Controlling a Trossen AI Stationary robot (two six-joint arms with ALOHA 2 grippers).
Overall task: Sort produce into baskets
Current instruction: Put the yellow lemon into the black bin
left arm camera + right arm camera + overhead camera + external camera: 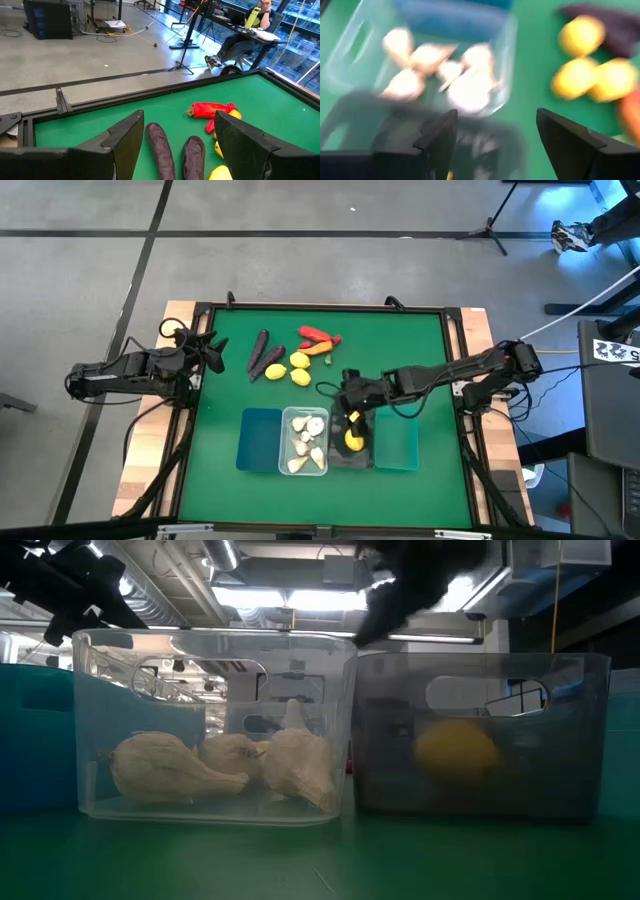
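The right gripper [352, 418], fingers spread and apparently empty, hangs above the dark grey basket [352, 463] holding one lemon [353, 441].

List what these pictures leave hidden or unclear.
- Dark grey bin, high view: the right gripper covers part of its inside; one lemon shows.
- Garlic, right wrist view: too blurred to count.
- Blue bin, low view: cut off at the edge.
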